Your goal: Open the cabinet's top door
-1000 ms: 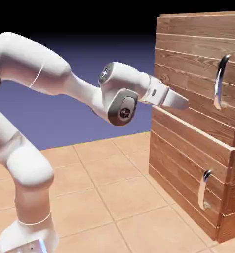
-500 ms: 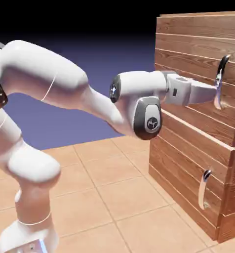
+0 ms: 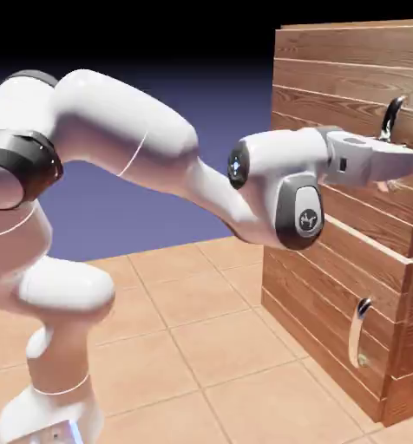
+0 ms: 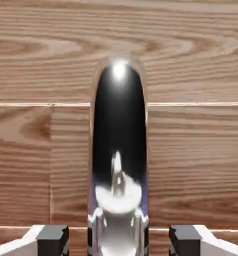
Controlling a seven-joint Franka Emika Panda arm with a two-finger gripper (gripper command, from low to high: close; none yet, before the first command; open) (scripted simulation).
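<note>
The scene is viewed from beside the robot in the exterior view, at middle distance, with the cabinet [image 3: 349,217] at 3 o'clock. The hand view is aimed straight at the planks, very near. The long silver handle [image 4: 119,150] is shared by both views.

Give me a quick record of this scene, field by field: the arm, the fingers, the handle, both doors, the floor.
arm: white, reaching right to the cabinet
gripper: at the top door's handle, open
fingers: one on each side of the handle, gaps visible, not clamped
top door: looks shut, flush with the cabinet front
handle: long, silver, mostly hidden by the hand in the exterior view
lower door: shut, small silver handle untouched
floor: tan tiles
</note>
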